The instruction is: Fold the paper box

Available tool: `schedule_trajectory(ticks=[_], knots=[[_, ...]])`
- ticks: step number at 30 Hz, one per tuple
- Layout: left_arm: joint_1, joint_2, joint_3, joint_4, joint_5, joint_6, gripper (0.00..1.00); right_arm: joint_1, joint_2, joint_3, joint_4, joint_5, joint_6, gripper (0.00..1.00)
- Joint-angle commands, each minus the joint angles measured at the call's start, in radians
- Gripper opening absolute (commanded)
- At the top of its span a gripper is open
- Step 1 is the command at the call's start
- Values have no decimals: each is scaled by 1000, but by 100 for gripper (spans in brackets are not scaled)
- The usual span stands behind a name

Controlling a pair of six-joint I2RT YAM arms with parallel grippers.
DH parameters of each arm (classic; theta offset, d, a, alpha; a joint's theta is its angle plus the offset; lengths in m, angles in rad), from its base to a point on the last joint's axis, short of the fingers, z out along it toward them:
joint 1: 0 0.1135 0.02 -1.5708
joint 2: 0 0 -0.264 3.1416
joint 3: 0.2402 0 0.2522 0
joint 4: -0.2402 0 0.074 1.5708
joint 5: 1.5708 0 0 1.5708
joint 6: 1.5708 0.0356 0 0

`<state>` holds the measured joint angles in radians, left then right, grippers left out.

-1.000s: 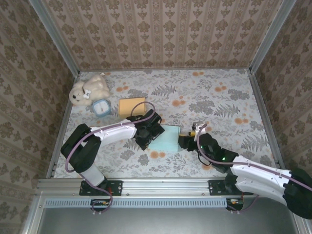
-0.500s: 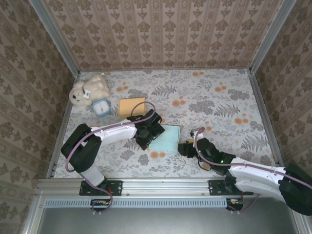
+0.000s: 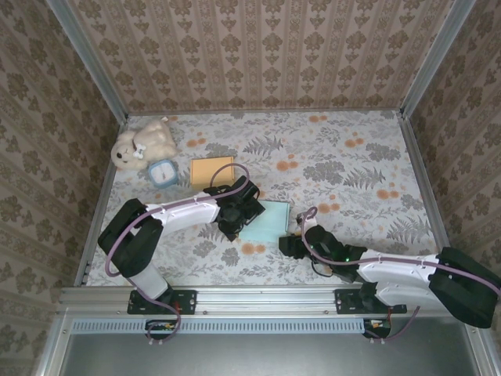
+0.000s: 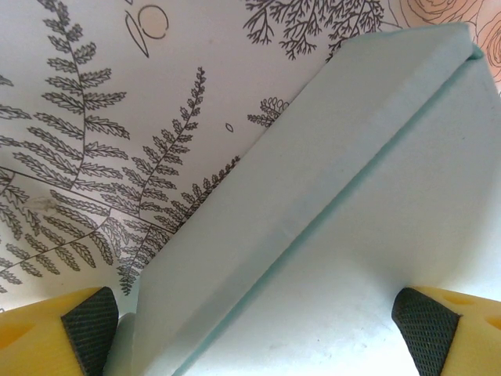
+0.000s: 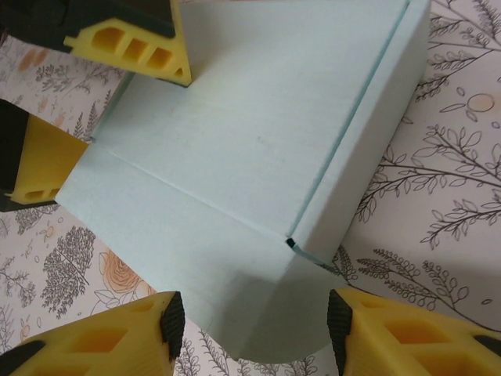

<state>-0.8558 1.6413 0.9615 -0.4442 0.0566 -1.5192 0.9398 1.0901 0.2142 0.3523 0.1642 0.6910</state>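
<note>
**Both my jaws open at the paper box**

My left gripper [image 4: 255,333] stands wide open and holds nothing. Its dark pads [image 4: 88,325] sit far apart, and the pale mint paper box [image 4: 337,235] fills the space between them. One pad lies off the box's left edge and the other hangs over its flat top panel. Seen from my right wrist, one yellow left finger [image 5: 133,43] lies across the far corner of that panel. I cannot tell whether it presses down or only hovers over the panel.

My right gripper [image 5: 257,323] is about half open and closing, with nothing gripped. Its black pads [image 5: 171,317] stand on either side of the box's nearest corner, where a rounded flap curls toward me, and a little printed cloth shows between each pad and the flap.

The box lies on the table between my two grippers, the left one at its left edge and the right one at its near right corner. It is partly formed. One side wall stands folded up along the right edge, a crease runs across the flat panel, and a small gap shows where the wall meets the near flap. From my left wrist, a long sloping panel runs along the edge of the box nearest that camera.

The box rests on a floral tablecloth [image 3: 352,157]. Beyond its far left corner and well apart from it lies a flat orange-tan sheet [image 3: 212,169]. Further out the same way are a small round blue clock [image 3: 163,172] and, just beside it, a cream plush bear [image 3: 145,143].
</note>
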Motion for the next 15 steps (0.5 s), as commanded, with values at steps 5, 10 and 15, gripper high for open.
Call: schedule_trajectory(ticks=[5,10,15], knots=[[9,34,-49,-76,-6,-15,97,44,53,49,15,53,26,51],[11,34,-51,-73,-5,-16,97,65,61,59,4,81,25,51],[12,34,-53,-70,-3,-13,97,73,65,60,4,90,28,51]])
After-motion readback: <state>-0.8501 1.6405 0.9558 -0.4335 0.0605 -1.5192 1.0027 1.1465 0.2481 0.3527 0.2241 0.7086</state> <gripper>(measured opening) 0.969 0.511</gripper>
